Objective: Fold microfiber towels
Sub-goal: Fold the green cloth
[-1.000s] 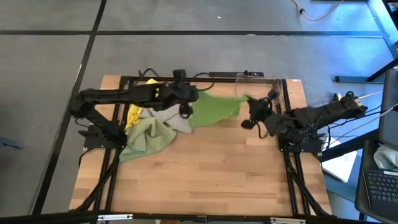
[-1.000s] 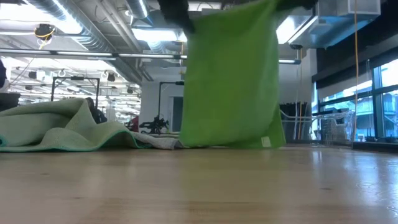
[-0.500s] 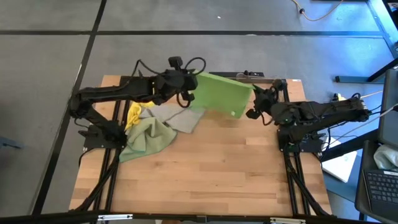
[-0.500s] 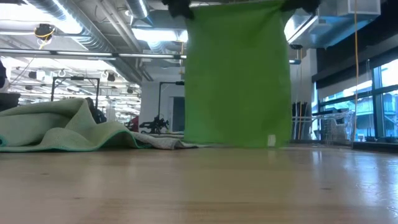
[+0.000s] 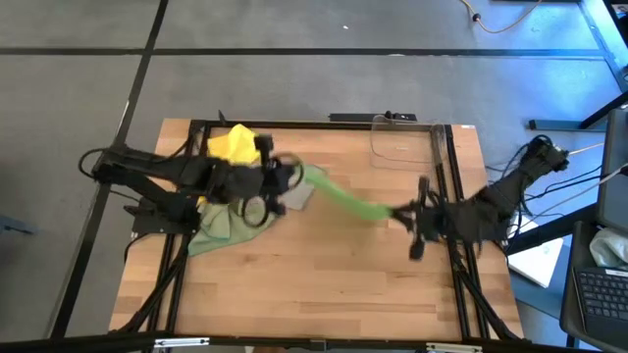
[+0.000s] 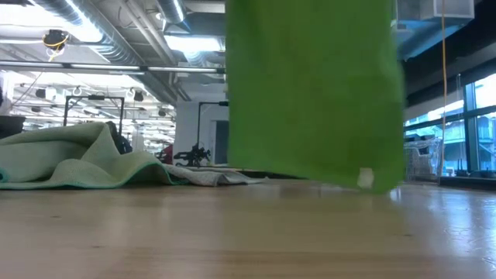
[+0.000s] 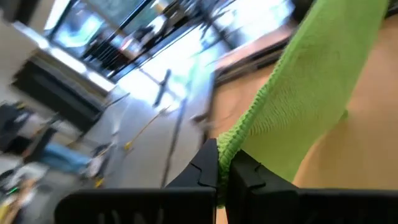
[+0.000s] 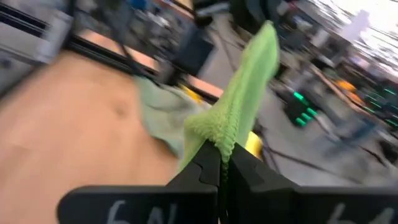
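Observation:
A bright green towel [image 5: 348,199] hangs as a flat sheet between my two grippers over the table's middle. In the low view the green towel [image 6: 310,93] fills the centre, with its lower edge just above the wood. My left gripper [image 5: 300,177] is shut on one top corner and my right gripper [image 5: 397,212] on the other. A yellow towel [image 5: 235,143], a pale olive towel [image 5: 222,222] and a grey-beige towel [image 5: 294,197] lie heaped on the table at the left, partly under my left arm. My left gripper pinches the green towel's hemmed top corner [image 7: 231,144] between its two fingers [image 7: 208,163]. The fingers come nearly level from the table's left. The cloth hangs down from them, clear of the table. My right gripper pinches the opposite top corner [image 8: 219,138] between its two fingers [image 8: 208,163], coming nearly level from the table's right. The top edge runs taut from there toward my left gripper.
A clear plastic bin [image 5: 404,143] stands at the far right of the table. The heap of towels [image 6: 77,159] takes up the left side. Bare wood [image 5: 324,275] lies toward the near edge.
Both grippers have carried the green towel off the heap and toward the table's near edge, a little upward. My left arm has moved toward the near edge and up. The towel has been spread taut between them and now hangs upright, nearer the low camera.

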Robot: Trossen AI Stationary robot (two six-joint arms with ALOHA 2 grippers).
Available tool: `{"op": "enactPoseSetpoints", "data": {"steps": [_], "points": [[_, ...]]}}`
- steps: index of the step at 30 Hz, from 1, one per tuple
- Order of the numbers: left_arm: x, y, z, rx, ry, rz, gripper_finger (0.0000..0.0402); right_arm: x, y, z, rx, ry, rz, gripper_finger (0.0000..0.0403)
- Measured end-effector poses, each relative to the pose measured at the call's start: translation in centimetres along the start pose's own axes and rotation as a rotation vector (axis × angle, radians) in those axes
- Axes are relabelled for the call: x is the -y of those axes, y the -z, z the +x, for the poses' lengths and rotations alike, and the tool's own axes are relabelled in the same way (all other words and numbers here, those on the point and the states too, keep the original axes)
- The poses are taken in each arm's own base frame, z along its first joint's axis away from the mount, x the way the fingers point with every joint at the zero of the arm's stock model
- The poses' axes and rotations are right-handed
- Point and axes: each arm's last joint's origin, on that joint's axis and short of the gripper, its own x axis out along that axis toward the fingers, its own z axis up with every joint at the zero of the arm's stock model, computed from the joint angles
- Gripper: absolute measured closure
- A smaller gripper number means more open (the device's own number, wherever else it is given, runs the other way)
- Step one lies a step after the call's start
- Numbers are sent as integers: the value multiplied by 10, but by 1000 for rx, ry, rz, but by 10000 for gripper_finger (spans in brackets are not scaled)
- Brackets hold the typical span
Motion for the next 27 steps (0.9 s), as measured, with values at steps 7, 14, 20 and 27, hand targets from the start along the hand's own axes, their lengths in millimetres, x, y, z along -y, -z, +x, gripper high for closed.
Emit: {"op": "enactPoseSetpoints", "data": {"steps": [7,14,20,27], "points": [[41,-15,-45,132,173,-73,401,-48,-42,-12,87,-64,-17,398],[46,-13,-56,107,61,-8,401,-57,-66,-15,-61,75,-113,398],[49,9,-11,-44,164,-59,401,-45,-17,6,-342,134,23,398],[67,82,55,-247,128,-11,401,-50,48,31,-576,181,77,398]]}}
